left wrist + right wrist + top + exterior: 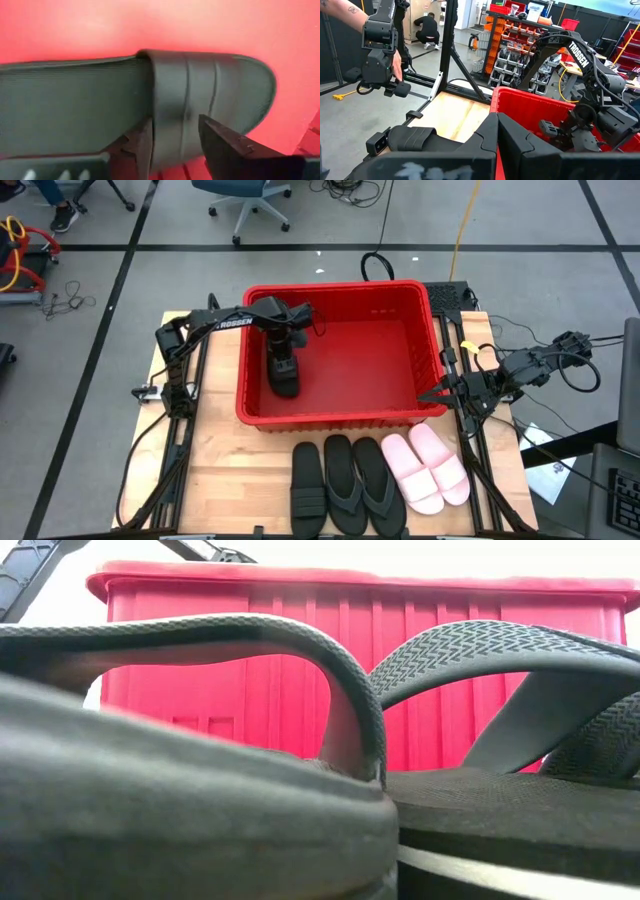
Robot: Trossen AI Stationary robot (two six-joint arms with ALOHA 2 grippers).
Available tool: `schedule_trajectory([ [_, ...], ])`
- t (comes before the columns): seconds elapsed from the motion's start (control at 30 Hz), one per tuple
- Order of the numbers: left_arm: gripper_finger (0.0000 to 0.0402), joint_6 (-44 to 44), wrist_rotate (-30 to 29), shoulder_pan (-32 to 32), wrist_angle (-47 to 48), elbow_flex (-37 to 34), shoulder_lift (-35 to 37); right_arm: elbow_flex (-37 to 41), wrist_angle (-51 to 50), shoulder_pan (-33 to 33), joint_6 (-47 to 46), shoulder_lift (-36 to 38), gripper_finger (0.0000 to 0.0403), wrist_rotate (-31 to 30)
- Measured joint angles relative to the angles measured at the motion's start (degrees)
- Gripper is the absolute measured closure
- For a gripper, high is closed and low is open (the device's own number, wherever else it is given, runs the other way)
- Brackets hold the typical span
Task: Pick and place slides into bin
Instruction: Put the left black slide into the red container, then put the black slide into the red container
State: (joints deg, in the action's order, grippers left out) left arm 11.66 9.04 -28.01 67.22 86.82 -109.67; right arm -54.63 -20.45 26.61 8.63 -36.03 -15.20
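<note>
A black wide-strap slide (285,377) lies on the floor of the red bin (340,418), near its left wall. My left gripper (284,352) points down over it, open, its fingers astride the strap's (210,95) edge. On the table in front of the bin rest another black slide (308,485), two black flip-flops (340,480) (378,480) and two pink slides (415,475) (445,465). My right gripper (435,392) hangs shut and level by the bin's near right corner. My left gripper comes from above with one finger (137,145) at the strap's open edge and the other finger (225,145) over the strap's top (175,130). Whether either finger touches the strap I cannot tell. The slide lies flat on the bin floor.
The bin fills the table's far half, and its near wall (300,690) rises right behind the row of sandals. The flip-flops' straps (470,650) fill the low view. Beyond the table stand shelves (520,55) and a person (427,30).
</note>
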Motion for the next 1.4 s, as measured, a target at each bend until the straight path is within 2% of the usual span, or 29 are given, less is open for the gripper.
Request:
schedule_trajectory([
  [0.3, 0.0233, 0.4, 0.1, 0.0, 0.9, 0.0, 3.6, 0.0, 0.0, 0.0, 0.0, 0.0, 0.0403, 0.0],
  [0.53, 0.0234, -4.6, -0.1, 0.6, 1.7, 0.0, 13.9, 0.0, 0.6, 0.0, 0.0, 0.0, 0.0403, 0.0],
  [0.67, 0.0234, -7.3, -0.2, 3.5, 1.7, 0.0, 21.1, 0.0, 0.5, 0.0, 0.0, 0.0, 0.0403, -1.4],
  [0.97, 0.0234, -15.8, -0.2, 19.8, 1.7, 0.0, 31.0, 0.0, 0.4, 0.0, 0.1, 0.0, 0.0403, -1.4],
  [1.23, 0.0234, -23.2, -2.0, 37.0, 1.3, 0.0, 31.8, 0.0, 0.4, 0.0, 0.1, -0.1, 0.0403, -1.3],
  [1.4, 0.0234, -30.7, -2.2, 45.8, -3.8, 0.0, 31.8, 0.0, 0.3, 0.0, -0.6, -0.1, 0.0403, -1.3],
])
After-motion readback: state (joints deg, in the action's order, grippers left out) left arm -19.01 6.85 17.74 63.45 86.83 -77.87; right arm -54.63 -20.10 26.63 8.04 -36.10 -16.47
